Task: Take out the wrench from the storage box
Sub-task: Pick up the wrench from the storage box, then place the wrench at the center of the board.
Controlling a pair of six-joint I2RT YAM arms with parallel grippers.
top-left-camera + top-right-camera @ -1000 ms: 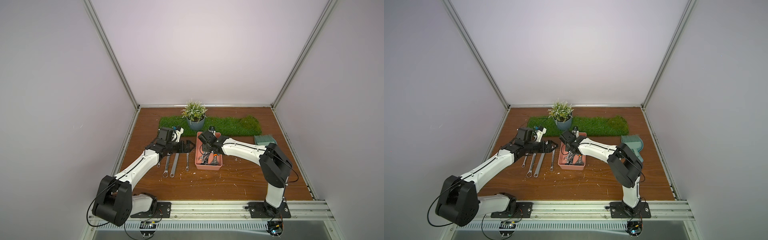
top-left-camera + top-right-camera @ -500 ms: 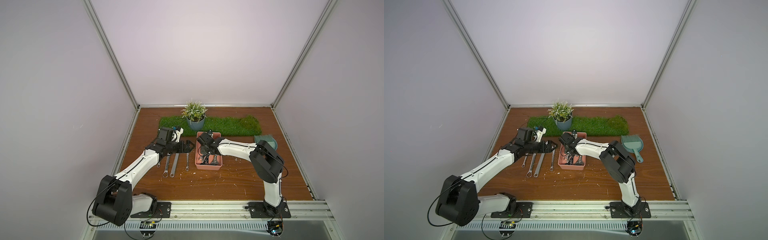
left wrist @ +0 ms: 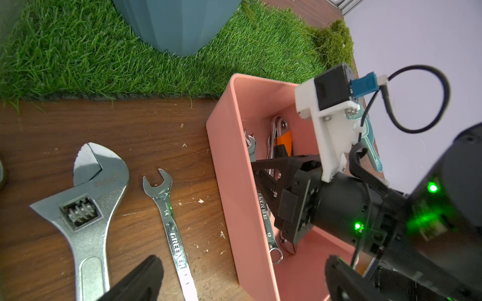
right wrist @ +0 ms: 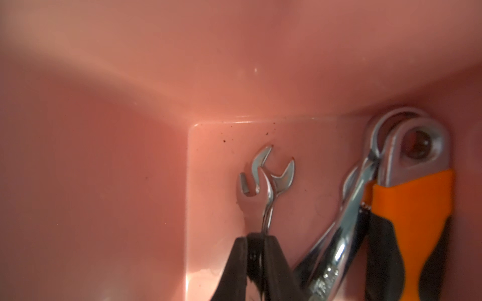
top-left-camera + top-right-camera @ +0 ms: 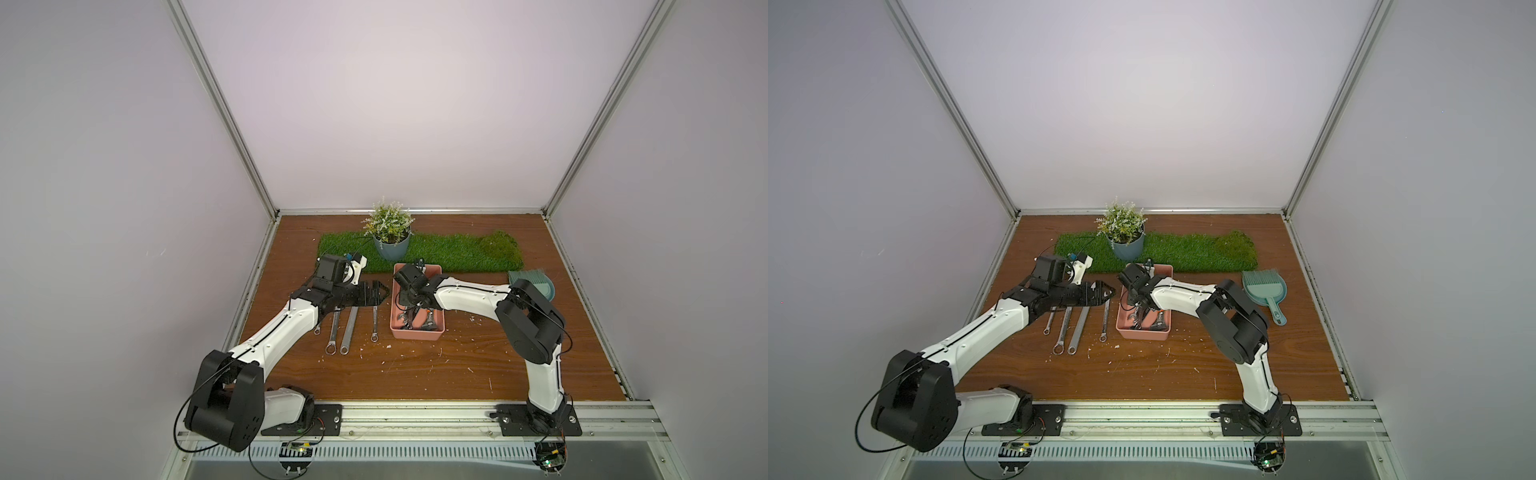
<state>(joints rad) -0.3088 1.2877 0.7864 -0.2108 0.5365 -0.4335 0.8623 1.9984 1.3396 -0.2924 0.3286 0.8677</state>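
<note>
Closest to your side of the desk (image 5: 415, 374), four loose wrenches (image 5: 349, 332) lie side by side on the wood, running front to back. Your left gripper (image 5: 384, 293) hangs over their far ends with its jaws spread wide and nothing between them. It sits just left of the storage box (image 5: 415, 336).

The storage box stands on the desk beside that row, its far end just short of the grass mat (image 5: 449, 253). Your right gripper (image 4: 262, 241) is down inside it, closing on the thin shank of a small open-ended wrench (image 4: 267, 208). That wrench is inside the box, its head close to a corner of the floor. A second small wrench head overlaps it, and you cannot tell whether the two touch. Along the opposite side of the box lie a chrome wrench (image 4: 347, 221) and an orange-handled tool (image 4: 412, 208).

Farther back, the plant pot (image 5: 392, 249) stands on the grass mat. Off to the right lies a teal dustpan (image 5: 1264, 286).
</note>
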